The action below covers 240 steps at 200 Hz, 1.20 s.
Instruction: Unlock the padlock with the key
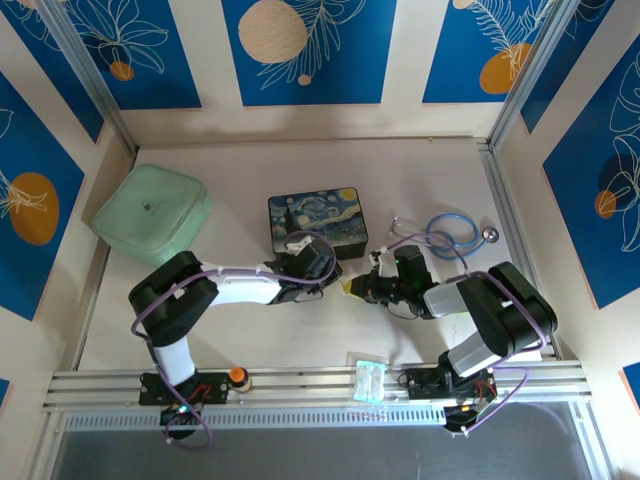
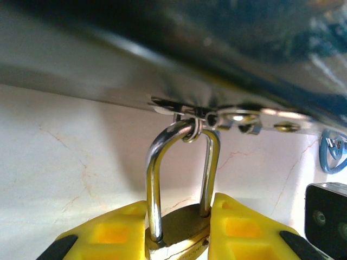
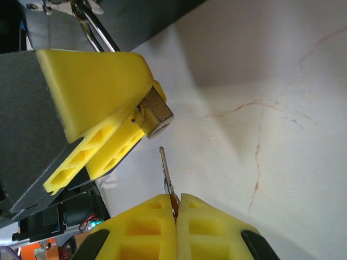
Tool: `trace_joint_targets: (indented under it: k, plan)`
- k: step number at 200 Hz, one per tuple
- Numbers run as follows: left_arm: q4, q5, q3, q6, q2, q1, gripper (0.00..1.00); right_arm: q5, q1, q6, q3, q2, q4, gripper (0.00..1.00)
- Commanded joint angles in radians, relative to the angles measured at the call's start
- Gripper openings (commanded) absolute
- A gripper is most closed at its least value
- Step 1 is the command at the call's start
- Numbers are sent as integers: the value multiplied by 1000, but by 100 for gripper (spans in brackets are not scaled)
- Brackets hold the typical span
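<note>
The brass padlock (image 2: pixel 181 233) with its silver shackle (image 2: pixel 154 179) hangs from the latch ring of the starry-night box (image 1: pixel 317 222). My left gripper (image 2: pixel 181 238) is shut on the padlock's body, yellow fingers (image 2: pixel 108 233) on either side. In the right wrist view the padlock's bottom end (image 3: pixel 157 115) sticks out of the left gripper's yellow fingers (image 3: pixel 97 86). My right gripper (image 3: pixel 176 203) is shut on the thin silvery key (image 3: pixel 166 170), whose blade points up toward the padlock's bottom with a small gap between them. From above, both grippers meet (image 1: pixel 352 286) in front of the box.
A pale green lidded container (image 1: pixel 152 213) lies at the back left. A blue-tubed stethoscope (image 1: pixel 445 232) lies right of the box. A small clear packet (image 1: pixel 367 378) rests on the front rail. Walls close the table on three sides.
</note>
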Motion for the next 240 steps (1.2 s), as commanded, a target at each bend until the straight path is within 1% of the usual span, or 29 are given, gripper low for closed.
trace_joint_targets:
  k: [1,35,96,106,126,137,140,148,170,199,240]
  plan:
    - [13,-1,2,-22,-25,11,15,9,6,-27,4,4,-4,2]
    - [13,7,1,-21,-22,11,14,-13,7,-13,3,24,74,2]
    - [33,17,-7,-36,-19,11,14,-20,-4,-5,22,71,84,2]
    - [32,10,-11,-36,-19,11,10,-28,-12,6,18,81,101,2]
    - [33,2,-17,-31,-9,11,8,-53,-35,46,-9,101,171,2]
    - [51,5,-28,-38,-4,11,5,-71,-45,65,-19,114,207,2]
    - [57,6,-33,-42,-3,11,3,-76,-48,71,-22,117,213,2]
    - [87,11,-49,-48,-5,11,0,-88,-50,83,-24,125,229,2]
    - [110,12,-61,-49,-18,11,0,-119,-60,107,-24,138,249,2]
    - [133,9,-74,-51,-37,13,0,-181,-97,131,-22,163,282,2]
    - [184,39,-87,-65,-31,14,0,-223,-114,166,-16,249,389,2]
